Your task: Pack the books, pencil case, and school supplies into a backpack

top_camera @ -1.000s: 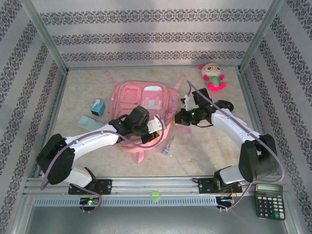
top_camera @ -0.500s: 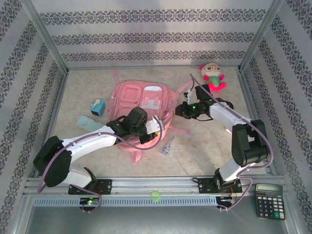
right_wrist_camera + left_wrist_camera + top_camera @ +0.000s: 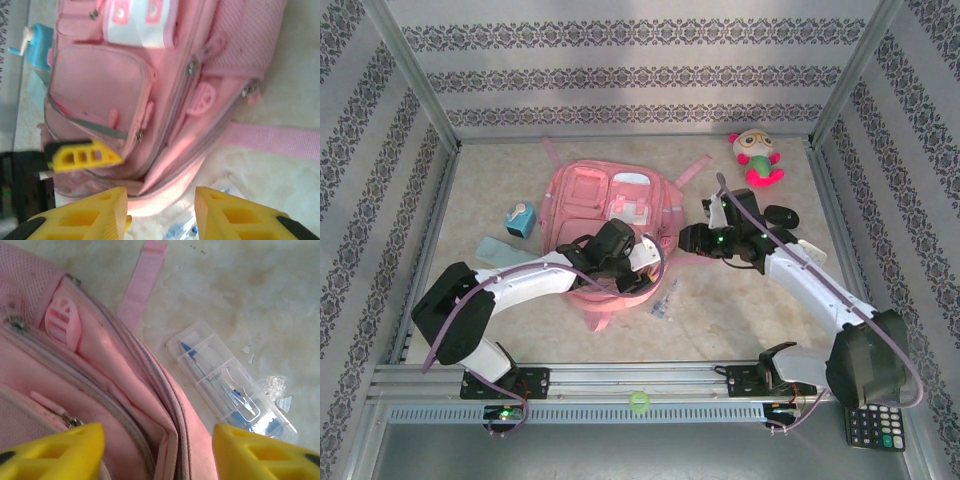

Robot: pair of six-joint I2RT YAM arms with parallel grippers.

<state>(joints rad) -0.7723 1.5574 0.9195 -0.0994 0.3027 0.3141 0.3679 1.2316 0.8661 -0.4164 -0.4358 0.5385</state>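
The pink backpack (image 3: 610,215) lies flat mid-table, pockets up. My left gripper (image 3: 642,256) hovers over its near right corner, open, with the yellow fingertips (image 3: 50,450) wide apart above a fold of pink fabric (image 3: 165,430) and nothing between them. My right gripper (image 3: 688,240) stands just right of the backpack (image 3: 150,75), open and empty (image 3: 160,215). A clear plastic packet (image 3: 663,300) with bluish contents (image 3: 230,385) lies on the table beside the backpack's near corner. The books are out of view.
A teal-and-white piece (image 3: 520,217) and a flat pale teal pouch (image 3: 500,250), possibly the pencil case, lie left of the backpack. A plush toy (image 3: 757,158) sits at the back right. A pink strap (image 3: 142,285) trails across the table. A black calculator (image 3: 872,426) rests in the front right corner.
Both grippers have gone from shut to open beside the backpack's near right corner. The backpack has slid a little toward the back wall. The right arm's elbow swung back out to the right.
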